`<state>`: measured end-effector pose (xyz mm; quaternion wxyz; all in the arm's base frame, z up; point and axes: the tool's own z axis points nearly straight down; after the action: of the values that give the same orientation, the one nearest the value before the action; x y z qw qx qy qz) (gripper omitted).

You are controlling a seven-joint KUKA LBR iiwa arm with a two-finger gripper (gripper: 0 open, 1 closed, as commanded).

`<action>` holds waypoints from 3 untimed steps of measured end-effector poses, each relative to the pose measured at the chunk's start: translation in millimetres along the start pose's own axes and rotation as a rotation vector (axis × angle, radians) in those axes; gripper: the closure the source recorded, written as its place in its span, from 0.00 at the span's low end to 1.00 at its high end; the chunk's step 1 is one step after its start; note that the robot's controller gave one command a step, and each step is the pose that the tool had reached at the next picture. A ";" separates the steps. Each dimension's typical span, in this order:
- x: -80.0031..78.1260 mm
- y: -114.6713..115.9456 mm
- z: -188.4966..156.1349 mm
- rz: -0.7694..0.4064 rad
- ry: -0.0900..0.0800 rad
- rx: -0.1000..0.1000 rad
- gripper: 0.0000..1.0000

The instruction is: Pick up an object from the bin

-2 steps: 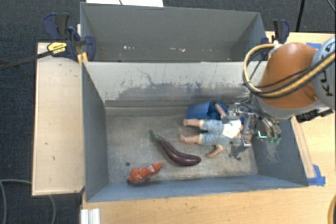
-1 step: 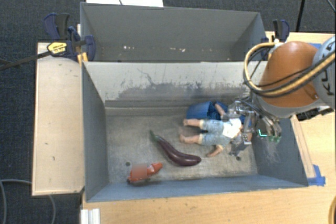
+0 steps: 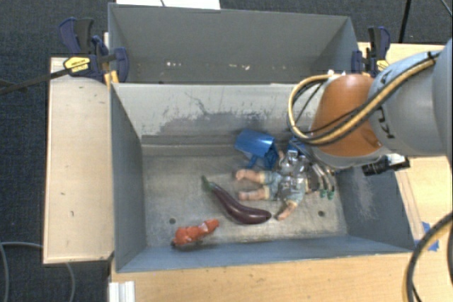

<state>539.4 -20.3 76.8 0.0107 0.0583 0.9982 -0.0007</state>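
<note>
Apparently hung the gripper (image 3: pixel 292 184) low over the pink doll (image 3: pixel 252 178) beside the purple eggplant (image 3: pixel 239 207), lifted nothing yet, could not tell jaw width.

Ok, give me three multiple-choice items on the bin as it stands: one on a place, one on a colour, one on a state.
1. The orange-red toy lies: A at the lower left of the bin floor, alone; B against the back wall; C on the rim.
2. The cup-like thing behind the doll-like figure is: A green; B blue; C yellow.
3. The dark eggplant is: A lifted; B upright; C lying flat.
Answers: A, it sits apart from the others; B, plainly blue; C, it rests on the floor left of the pincer.
</note>
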 end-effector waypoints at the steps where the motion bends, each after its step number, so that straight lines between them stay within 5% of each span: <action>1: 0.0 0.0 0.0 -0.001 0.000 0.000 1.00; 2: 1.5 2.1 -39.1 0.009 0.026 0.000 1.00; 3: -3.3 3.6 -86.9 -0.012 0.023 0.000 1.00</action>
<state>541.2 -16.9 163.7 -0.0005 0.0522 0.9986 0.0000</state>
